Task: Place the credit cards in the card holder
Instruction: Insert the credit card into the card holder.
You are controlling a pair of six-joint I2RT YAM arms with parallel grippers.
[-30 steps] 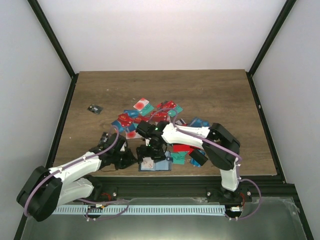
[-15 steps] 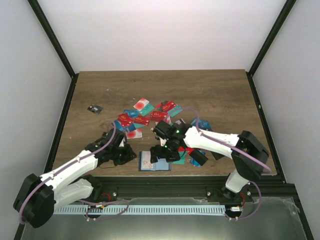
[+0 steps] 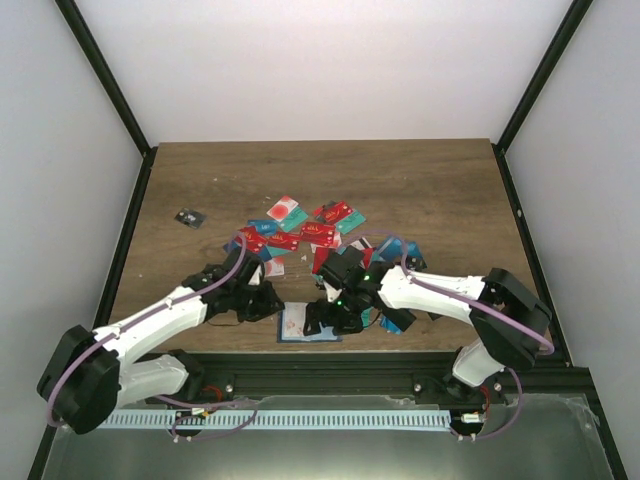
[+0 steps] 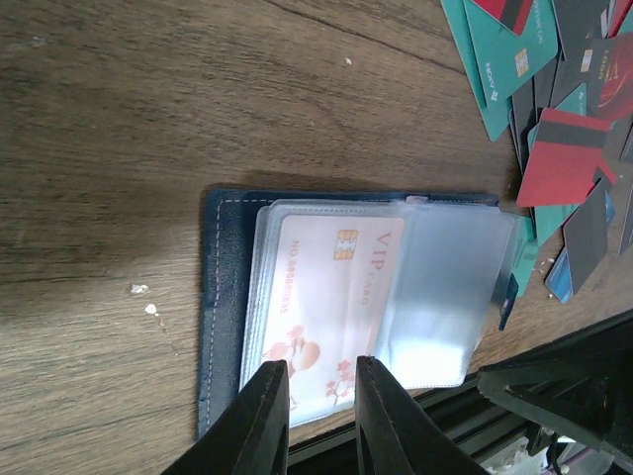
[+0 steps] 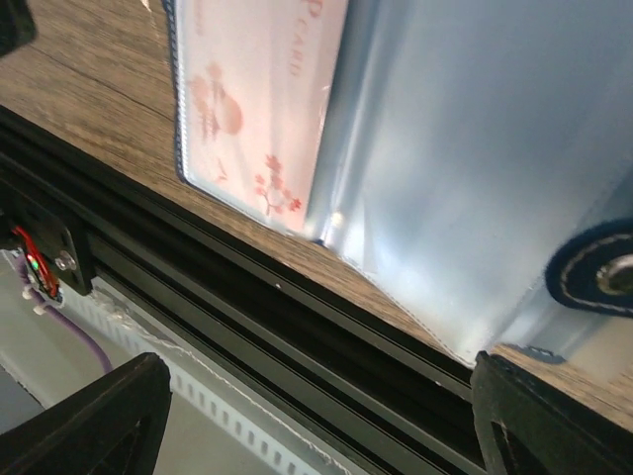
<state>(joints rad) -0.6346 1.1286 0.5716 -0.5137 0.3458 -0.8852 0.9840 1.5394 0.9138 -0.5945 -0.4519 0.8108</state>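
While the card holder (image 4: 223,297) lies open, the left gripper (image 4: 318,366) is held narrowly parted, empty, above its edge; the right gripper (image 5: 316,361), spread wide and empty, above its clear sleeves (image 5: 445,148).

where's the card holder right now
The card holder lies open at the near edge of the table, about centre in the top view, just in front of the pile of cards.
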